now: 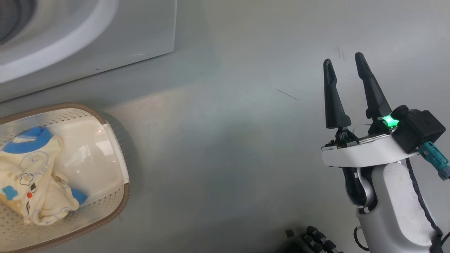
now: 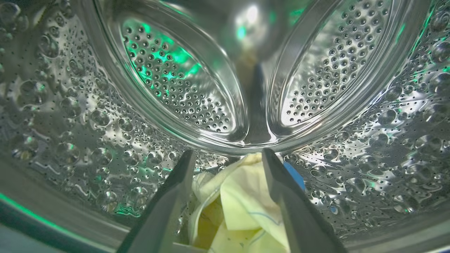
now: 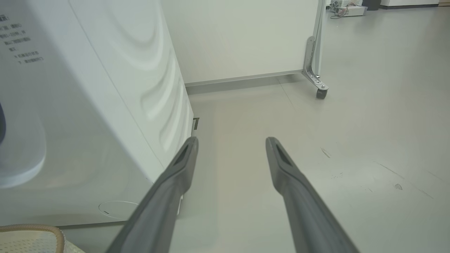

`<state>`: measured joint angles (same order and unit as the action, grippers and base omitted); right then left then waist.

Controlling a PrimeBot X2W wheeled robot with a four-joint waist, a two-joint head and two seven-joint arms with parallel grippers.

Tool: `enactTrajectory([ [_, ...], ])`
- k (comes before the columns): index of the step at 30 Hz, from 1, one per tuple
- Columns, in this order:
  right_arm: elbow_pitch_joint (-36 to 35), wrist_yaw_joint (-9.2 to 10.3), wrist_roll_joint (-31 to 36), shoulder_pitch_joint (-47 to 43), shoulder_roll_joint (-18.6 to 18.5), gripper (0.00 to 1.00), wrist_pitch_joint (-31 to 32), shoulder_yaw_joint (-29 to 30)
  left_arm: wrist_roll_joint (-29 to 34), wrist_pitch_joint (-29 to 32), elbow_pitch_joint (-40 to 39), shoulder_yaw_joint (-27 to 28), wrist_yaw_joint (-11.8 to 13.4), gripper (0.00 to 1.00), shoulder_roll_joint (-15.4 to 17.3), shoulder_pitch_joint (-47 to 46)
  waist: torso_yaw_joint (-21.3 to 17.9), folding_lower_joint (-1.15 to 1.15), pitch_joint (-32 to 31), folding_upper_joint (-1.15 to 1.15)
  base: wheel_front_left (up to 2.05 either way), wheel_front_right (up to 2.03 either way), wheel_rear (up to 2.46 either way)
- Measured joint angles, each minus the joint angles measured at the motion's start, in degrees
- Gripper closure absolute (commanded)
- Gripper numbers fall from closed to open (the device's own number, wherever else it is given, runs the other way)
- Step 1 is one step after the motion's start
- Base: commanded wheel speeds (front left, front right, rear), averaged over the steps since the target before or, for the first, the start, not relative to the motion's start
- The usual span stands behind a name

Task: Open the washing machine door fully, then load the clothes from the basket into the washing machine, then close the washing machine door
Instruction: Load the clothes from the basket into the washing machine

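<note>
The washing machine (image 1: 105, 38) is seen at the floor's (image 1: 228, 140) far left edge, with a wheeled partition (image 3: 246, 38) beyond. 1 garment (image 1: 38, 175) lies in the basket (image 1: 116, 147). Inside the drum (image 2: 88, 123), clothes (image 2: 242, 203) lie between the parted fingers of the left gripper (image 2: 228, 151). The right gripper (image 1: 343, 57) is held spread above the floor.

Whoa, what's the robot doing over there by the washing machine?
It is loading laundry. Its left gripper is inside the steel drum of the washing machine, fingers open, with a cream-yellow garment lying between them. A second garment lies in the basket on the floor. The right gripper hangs open over the floor, holding nothing.
</note>
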<state>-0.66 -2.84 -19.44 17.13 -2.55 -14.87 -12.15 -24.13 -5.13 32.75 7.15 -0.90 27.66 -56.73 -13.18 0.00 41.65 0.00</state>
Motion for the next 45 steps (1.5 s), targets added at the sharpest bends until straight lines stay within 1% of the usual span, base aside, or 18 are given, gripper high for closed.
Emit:
enactTrajectory([
  [6,0.5,0.02,0.5,-0.1,0.0,0.00,0.0,0.8,0.0,-4.4,-0.8,0.2,0.0,0.00,-3.7,6.4,1.5,0.00,-1.7,0.00,0.00,0.00,0.00],
  [10,1.0,0.02,1.5,-0.4,0.0,0.00,0.0,1.3,-0.1,-7.4,-2.2,0.1,0.1,0.00,-6.9,11.5,2.6,0.00,-3.0,0.00,0.00,0.00,0.00],
  [16,1.5,-0.02,2.7,-1.7,0.0,0.00,0.0,2.6,-0.2,-8.6,-4.5,-0.3,0.7,0.00,-11.1,18.5,4.7,0.00,-5.1,0.00,0.00,0.00,0.00],
  [17,1.6,-0.02,3.1,-2.0,0.0,0.00,0.0,2.9,-0.2,-8.9,-5.6,-0.3,1.2,0.00,-12.3,20.7,5.4,0.00,-5.8,0.00,0.00,0.00,0.00],
  [19,1.9,-0.04,3.4,-2.5,0.0,0.00,0.0,3.2,-0.2,-9.1,-6.2,-0.4,1.4,0.00,-13.5,22.7,6.1,0.00,-6.5,0.00,0.00,0.00,0.00],
  [20,1.9,-0.04,3.4,-2.5,0.0,0.00,0.0,3.2,-0.2,-9.1,-6.2,-0.4,1.4,0.00,-13.5,22.7,6.1,0.00,-6.5,0.00,0.00,0.00,0.00],
  [34,5.1,-0.89,4.6,-6.4,0.0,0.00,0.0,3.8,0.6,-9.3,-10.2,-2.9,1.7,0.00,-21.1,37.0,9.9,0.00,-13.3,0.00,0.00,0.00,0.00],
  [41,6.2,-1.23,5.0,-9.5,-0.7,0.00,0.0,4.6,1.9,-9.3,-13.4,-3.5,1.7,0.00,-22.7,42.3,11.5,0.00,-17.5,0.00,0.00,0.00,0.00],
  [45,7.1,-1.23,5.1,-11.7,-1.0,0.00,0.0,5.2,2.7,-9.3,-14.0,-4.0,1.7,0.00,-23.0,45.8,12.2,0.00,-20.0,0.00,0.00,0.00,0.00],
])
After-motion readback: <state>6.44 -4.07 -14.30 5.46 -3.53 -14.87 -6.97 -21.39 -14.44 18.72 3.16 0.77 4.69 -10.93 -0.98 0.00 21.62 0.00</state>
